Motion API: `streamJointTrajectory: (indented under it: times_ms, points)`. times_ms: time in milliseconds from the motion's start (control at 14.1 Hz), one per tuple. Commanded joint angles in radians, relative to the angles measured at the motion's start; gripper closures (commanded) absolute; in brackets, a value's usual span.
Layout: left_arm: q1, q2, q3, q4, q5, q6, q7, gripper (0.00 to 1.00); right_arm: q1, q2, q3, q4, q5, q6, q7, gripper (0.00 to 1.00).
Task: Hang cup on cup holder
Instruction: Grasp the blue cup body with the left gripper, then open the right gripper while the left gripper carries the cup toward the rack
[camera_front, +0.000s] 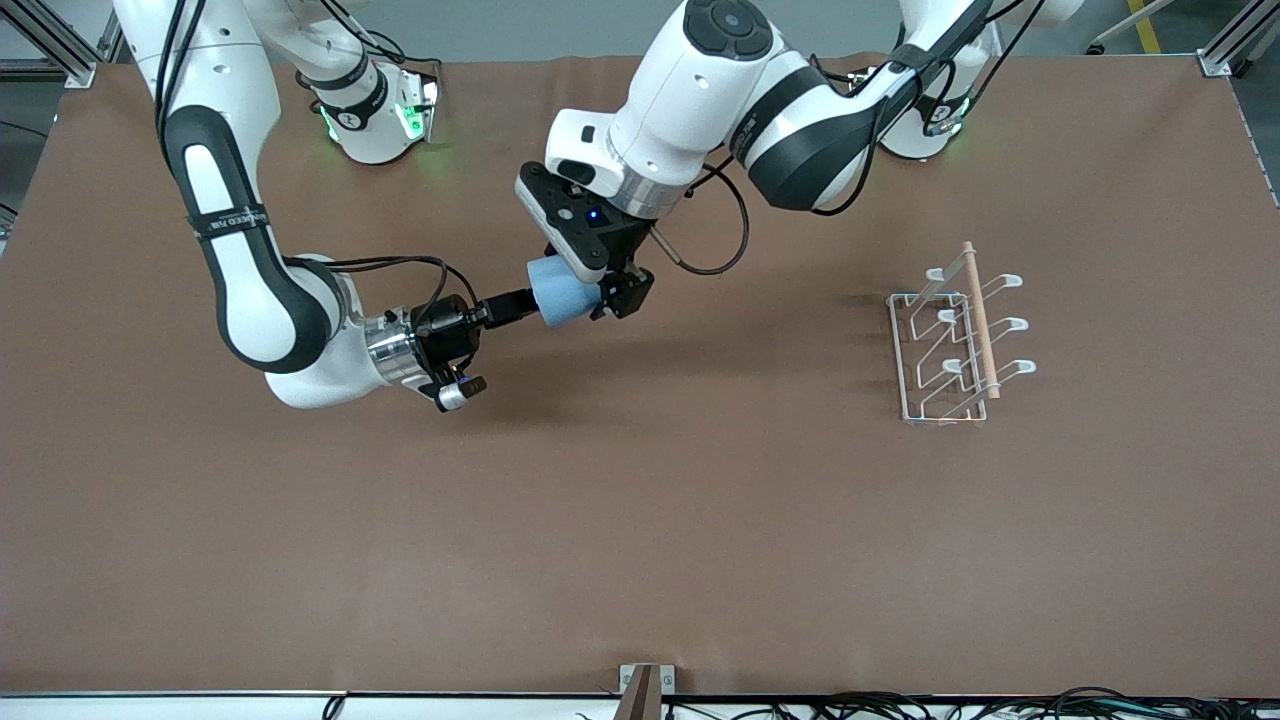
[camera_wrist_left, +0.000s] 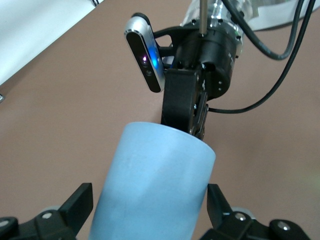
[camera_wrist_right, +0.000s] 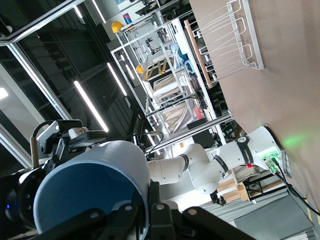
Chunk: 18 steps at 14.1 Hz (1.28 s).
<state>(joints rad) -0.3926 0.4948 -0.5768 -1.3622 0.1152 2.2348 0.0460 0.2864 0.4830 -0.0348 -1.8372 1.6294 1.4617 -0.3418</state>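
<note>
Brown bench top, from the front camera: seeing it run edge to edge, with both arm bases along the top edge. Finding the cup holder (camera_front: 950, 340) standing well in from the bench edge at the left arm's end, roughly midway between the bases' edge and the camera's edge, wooden rod on top, 6 prongs angling out. Spotting the cup (camera_front: 565, 295) up in the air, lying on its side over the middle of the bench, well apart from the rack. Noting the right gripper (camera_front: 518, 303) reaching in level and pinching the cup at 1 end, fingers pressed together on its wall. Noting the left gripper (camera_front: 603, 288) coming down at the cup's other end, fingers spread wide to either side of it.

Turning to the left wrist view: looking along the light-blue cup (camera_wrist_left: 155, 185), with 2 black fingertips (camera_wrist_left: 80, 200) flanking it, spread and just beside its wall; cannot tell whether touching. Seeing the right gripper (camera_wrist_left: 192, 117) clamping the cup's end, brown bench below.

Turning to the right wrist view: looking into the cup's open mouth (camera_wrist_right: 90, 195), with the right gripper (camera_wrist_right: 150, 212) nipping its rim. Catching the cup holder (camera_wrist_right: 225, 40) on the brown bench, an arm base (camera_wrist_right: 265, 155) glowing green, and a workshop with strip lights around it.
</note>
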Motion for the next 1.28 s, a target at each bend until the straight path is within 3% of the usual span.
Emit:
streamJointTrajectory:
  times_ms: [0,213,356,498,569,640,1067,1209]
  points:
    - [-0.02,0.027,0.003,0.02,0.067,0.002,0.02,0.02,0.013,0.009,-0.008,0.015,0.026,-0.006,0.013,0.99]
    - [-0.023,0.037,0.003,0.02,0.093,-0.006,0.04,0.14,0.013,0.009,-0.008,0.015,0.026,-0.006,0.013,0.98]
    - [-0.023,0.037,0.003,0.017,0.11,-0.032,0.057,0.34,0.013,0.009,-0.008,0.016,0.026,-0.006,0.013,0.98]
    - [-0.02,0.034,0.003,0.017,0.112,-0.082,0.064,0.68,0.013,0.009,-0.008,0.015,0.026,-0.007,0.021,0.87]
    - [-0.014,0.031,0.003,0.02,0.11,-0.116,0.084,0.83,0.013,0.009,-0.008,0.015,0.026,-0.006,0.03,0.2]
    - [-0.008,0.028,0.005,0.022,0.11,-0.148,0.109,0.84,0.013,0.008,-0.008,0.015,0.026,-0.007,0.03,0.0]
    - [0.079,0.013,0.005,0.028,0.107,-0.404,0.196,0.84,0.005,0.005,-0.013,0.013,0.015,-0.006,0.03,0.0]
    - [0.125,0.004,0.006,0.028,0.122,-0.496,0.248,0.84,0.0,-0.007,-0.037,0.007,-0.026,-0.004,0.029,0.0]
